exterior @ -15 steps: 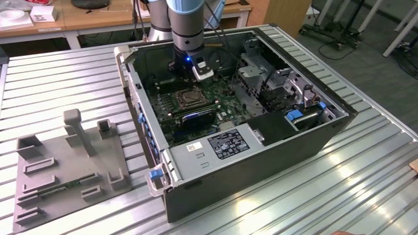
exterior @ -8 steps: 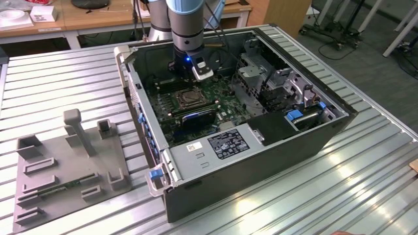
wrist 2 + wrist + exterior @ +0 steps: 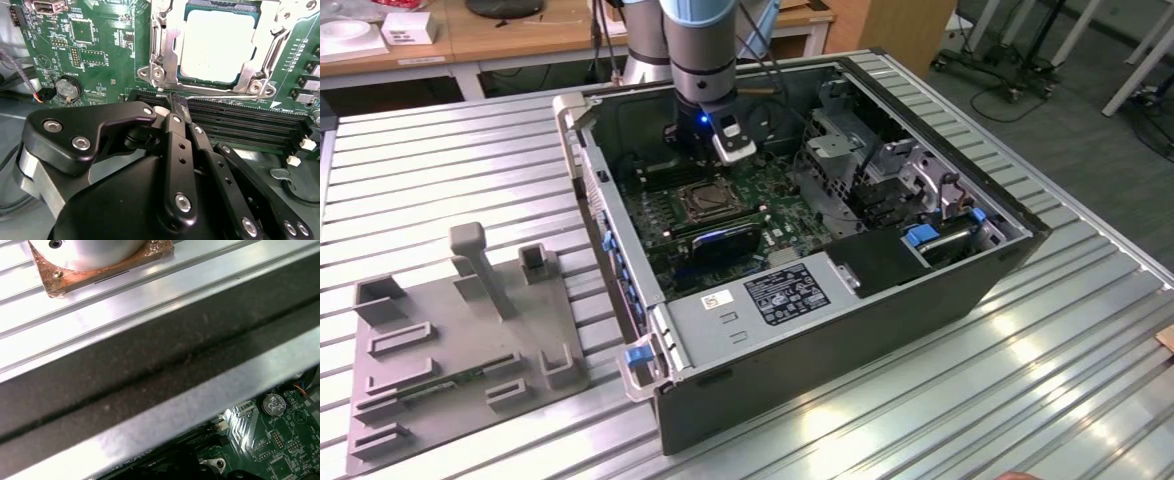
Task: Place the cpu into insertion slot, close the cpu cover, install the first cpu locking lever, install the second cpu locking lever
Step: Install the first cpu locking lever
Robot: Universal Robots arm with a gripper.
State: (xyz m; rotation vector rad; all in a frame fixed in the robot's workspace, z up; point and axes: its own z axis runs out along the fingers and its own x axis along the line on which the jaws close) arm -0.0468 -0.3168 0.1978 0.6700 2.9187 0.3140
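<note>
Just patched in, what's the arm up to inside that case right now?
The arm has its hand down inside the open case, over the motherboard. The cpu is seated, with the cover lying flat around it. The hand's tip is at one end of a thin wire lever along the cover's edge; whether it grips the lever isn't clear.

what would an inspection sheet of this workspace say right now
surface: ribbed metal table, open computer case on it
job's things: cpu lies in the insertion slot; cpu cover down around it; thin lever rod along the slot's edge
clutter: grey fixture plate at the exterior view's left of the case
grippers: gripper inside the case, tip beside the lever rod
cables: thin wires at the motherboard edge
surroundings: wooden benches behind
</note>
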